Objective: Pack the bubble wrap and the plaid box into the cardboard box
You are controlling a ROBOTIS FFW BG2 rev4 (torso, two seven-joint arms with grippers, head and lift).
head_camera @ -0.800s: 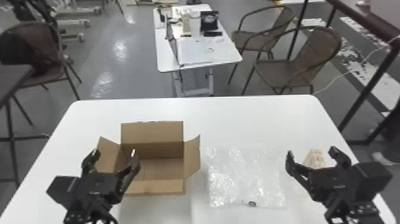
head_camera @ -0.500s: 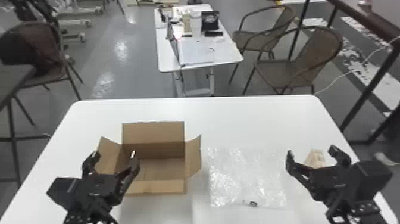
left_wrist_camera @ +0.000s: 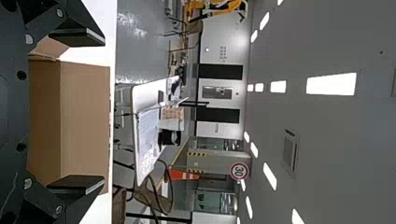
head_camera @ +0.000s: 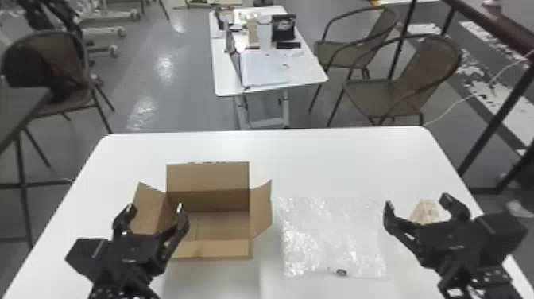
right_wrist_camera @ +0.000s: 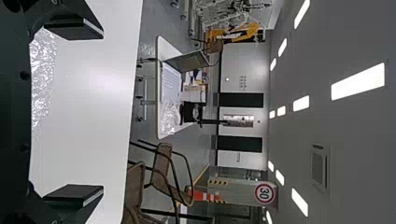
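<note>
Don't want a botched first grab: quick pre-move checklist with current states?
1. Cardboard box flaps open: ok.
2. Bubble wrap spread on the table, right of the cardboard box: ok.
3. Plaid box in full sight: not ok, partly behind the right gripper in the head view.
4. Left gripper open, holding nothing: ok.
5. Right gripper open, holding nothing: ok.
6. Small dark bit at the wrap's near edge, loose or attached: cannot tell.
</note>
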